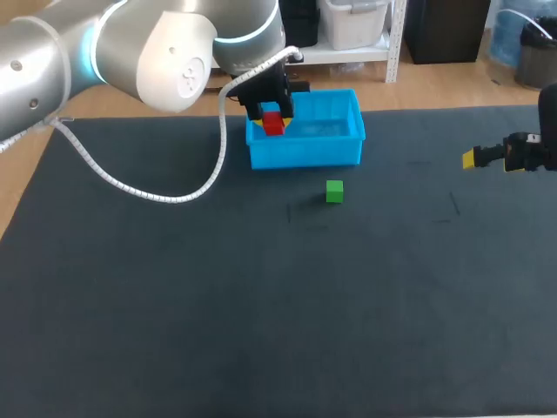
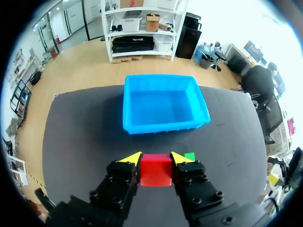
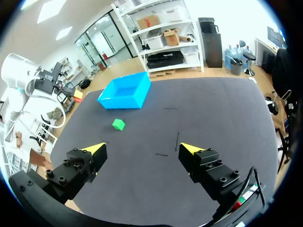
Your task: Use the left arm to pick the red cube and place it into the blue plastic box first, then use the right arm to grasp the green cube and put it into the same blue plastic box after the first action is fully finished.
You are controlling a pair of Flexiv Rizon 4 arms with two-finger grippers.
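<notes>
Left claw: clenched on the red cube, which is pressed between both yellow tips from two sides.
Red cube position: carried in the left claw, off the tabletop; in the head view it is seen at the left end of the blue plastic box. Whether it is over the box interior cannot be told.
Blue plastic box: open-topped, set on the dark tabletop towards the far edge, ahead of the left claw in the left wrist view.
Green cube: laid on the tabletop near the box's front wall, apart from it.
Right claw: released, fingers spread wide; held at the right side of the tabletop, well apart from green cube and box.
</notes>
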